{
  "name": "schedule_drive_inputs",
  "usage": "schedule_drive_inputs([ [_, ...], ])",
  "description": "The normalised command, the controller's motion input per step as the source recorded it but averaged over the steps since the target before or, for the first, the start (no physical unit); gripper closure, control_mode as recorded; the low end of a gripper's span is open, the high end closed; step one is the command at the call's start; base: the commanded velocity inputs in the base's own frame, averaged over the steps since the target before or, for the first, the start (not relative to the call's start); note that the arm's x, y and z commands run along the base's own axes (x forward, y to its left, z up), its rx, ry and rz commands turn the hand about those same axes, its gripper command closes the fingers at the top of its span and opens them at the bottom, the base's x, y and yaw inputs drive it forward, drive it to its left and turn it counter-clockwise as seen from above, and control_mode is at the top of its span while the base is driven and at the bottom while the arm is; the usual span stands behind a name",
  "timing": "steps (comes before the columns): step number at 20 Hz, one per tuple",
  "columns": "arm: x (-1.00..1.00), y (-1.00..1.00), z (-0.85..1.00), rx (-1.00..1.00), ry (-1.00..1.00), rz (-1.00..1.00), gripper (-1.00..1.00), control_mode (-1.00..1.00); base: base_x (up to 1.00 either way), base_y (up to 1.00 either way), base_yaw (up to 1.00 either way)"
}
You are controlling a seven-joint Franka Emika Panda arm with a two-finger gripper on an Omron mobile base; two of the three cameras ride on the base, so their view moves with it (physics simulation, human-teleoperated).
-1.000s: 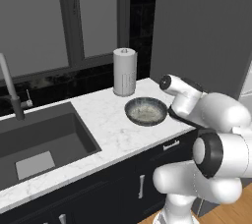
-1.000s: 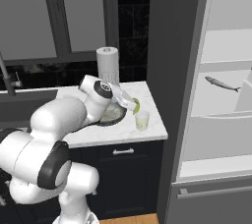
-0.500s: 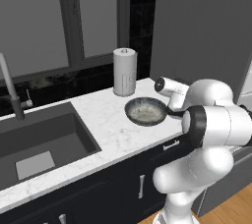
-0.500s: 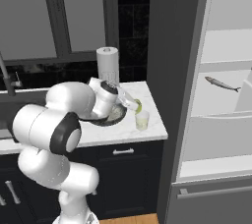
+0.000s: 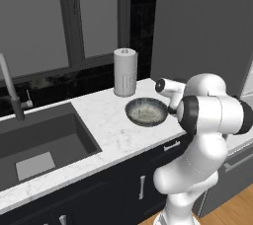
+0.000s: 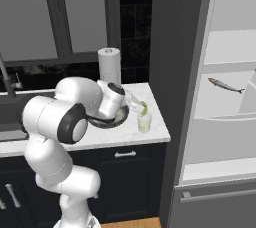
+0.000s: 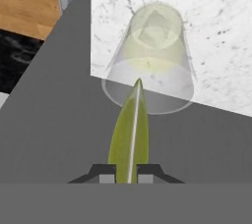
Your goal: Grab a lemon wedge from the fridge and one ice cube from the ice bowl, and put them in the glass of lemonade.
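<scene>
Hand view: end effector [image 7: 128, 175] pinches the lemon wedge [image 7: 130, 129], its long axis pointing at the glass of lemonade [image 7: 150, 56] just ahead on the worktop [image 7: 216, 31]

Kitchen's pretty dark overall: white marble bench [image 5: 111, 120] over navy cabinets [image 6: 130, 177], a deep grey sink [image 5: 39, 145] with a tall faucet [image 5: 12, 91], big frosted windows [image 5: 37, 19] behind, black backsplash, and warm wood floor [image 5: 232, 209].
</scene>
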Motion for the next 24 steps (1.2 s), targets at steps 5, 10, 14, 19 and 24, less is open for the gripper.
schedule_drive_inputs([
  [5, 0.11, 0.00, -0.39, 0.00, -0.03, 0.00, 1.00, -1.00, 0.00, 0.00, 0.00],
  [10, 0.21, -0.03, -0.20, 0.00, -0.05, 0.00, 1.00, -1.00, 0.00, 0.00, 0.00],
  [14, 0.21, -0.02, -0.25, 0.00, -0.06, 0.00, 1.00, -1.00, 0.00, 0.00, 0.00],
  [19, 0.21, -0.08, -0.02, 0.01, -0.02, 0.00, 1.00, -1.00, 0.00, 0.00, 0.00],
  [24, 0.02, -0.02, 0.18, 0.05, 0.01, 0.00, 1.00, -1.00, 0.00, 0.00, 0.00],
])
